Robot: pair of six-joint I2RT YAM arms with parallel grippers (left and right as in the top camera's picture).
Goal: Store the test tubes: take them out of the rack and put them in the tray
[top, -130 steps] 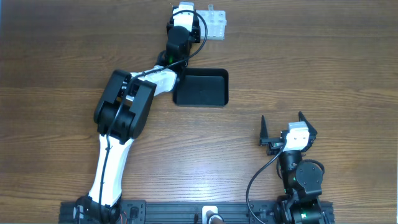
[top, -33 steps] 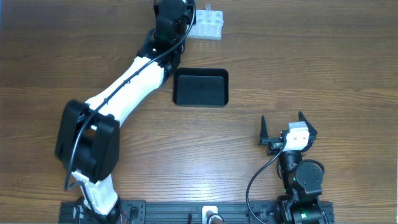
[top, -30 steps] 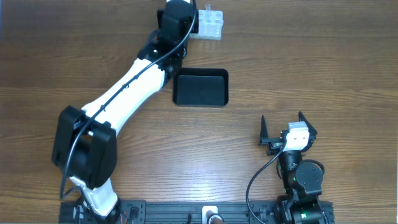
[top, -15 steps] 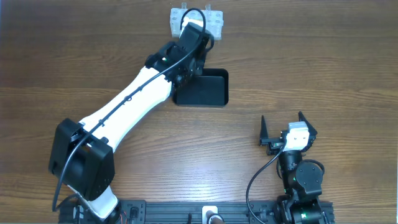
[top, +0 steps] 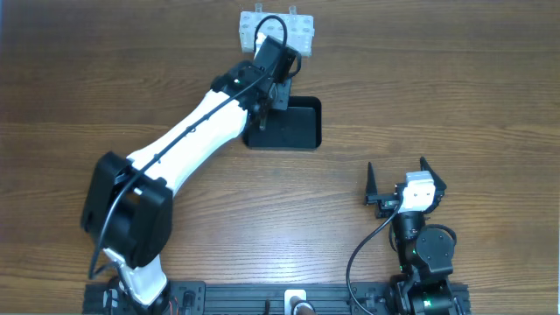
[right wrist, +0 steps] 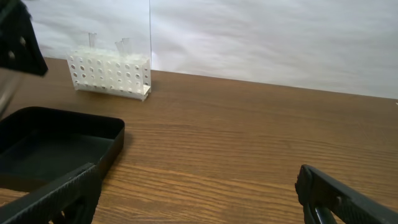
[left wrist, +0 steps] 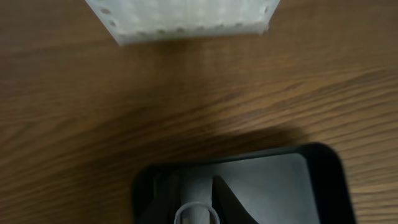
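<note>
Since pulling back from the rack just beyond the tray, shows the left gripper above the tray, closed on a test tube seen end-on. Suggests the lift-out done, with only lowering and release left for this tube. Shows the right gripper spread wide, well apart from the tray.

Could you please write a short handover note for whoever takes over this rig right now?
Left tool: shut on a tube, held over the tray, just off the rack.
Right tool: open, holding nothing, near its own base.
Done: one tube is out of the rack, not yet in the tray.
Left: release it into the tray, then move the two tubes standing in the rack.
</note>
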